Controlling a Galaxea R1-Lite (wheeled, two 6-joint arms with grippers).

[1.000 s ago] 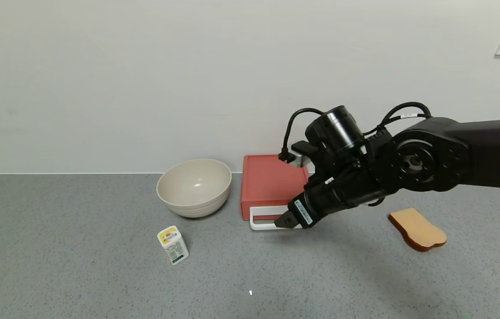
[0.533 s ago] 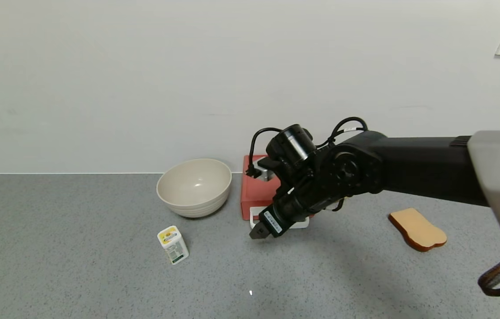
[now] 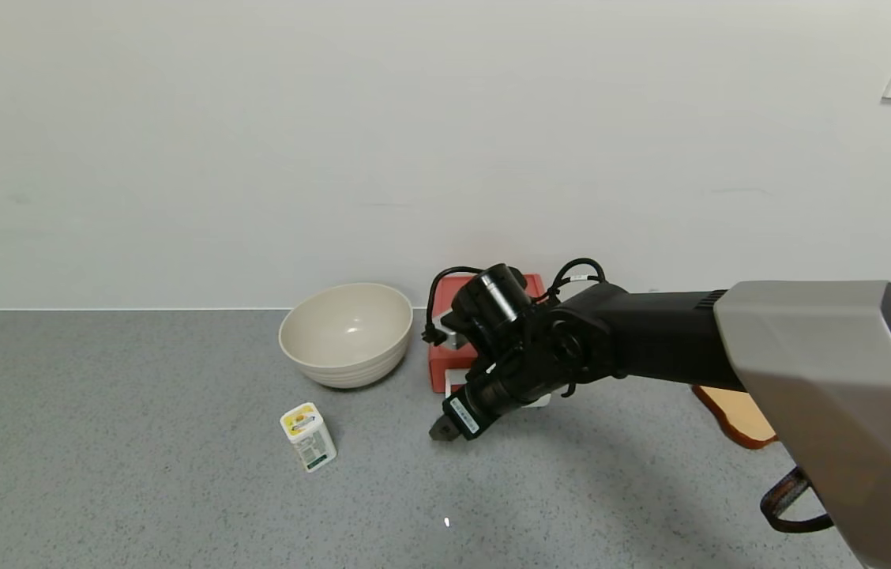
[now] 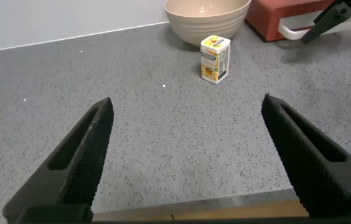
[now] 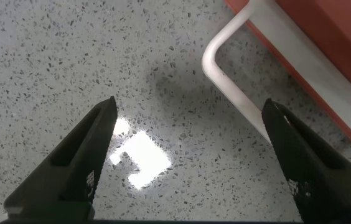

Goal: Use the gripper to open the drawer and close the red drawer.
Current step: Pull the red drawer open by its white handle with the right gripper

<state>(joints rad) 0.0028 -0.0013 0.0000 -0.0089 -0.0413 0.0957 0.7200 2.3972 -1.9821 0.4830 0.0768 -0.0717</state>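
Beside the empty bowl (image 3: 346,333), the right gripper (image 3: 445,427) hovers agape, grasping nothing, before the drawer (image 3: 445,371).

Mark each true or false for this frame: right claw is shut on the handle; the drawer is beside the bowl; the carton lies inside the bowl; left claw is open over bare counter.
1. Right claw is shut on the handle: false; it is open, handle beside it.
2. Drawer is beside the bowl: true.
3. Carton lies inside the bowl: false; it stands on the counter.
4. Left claw is open over bare counter: true.
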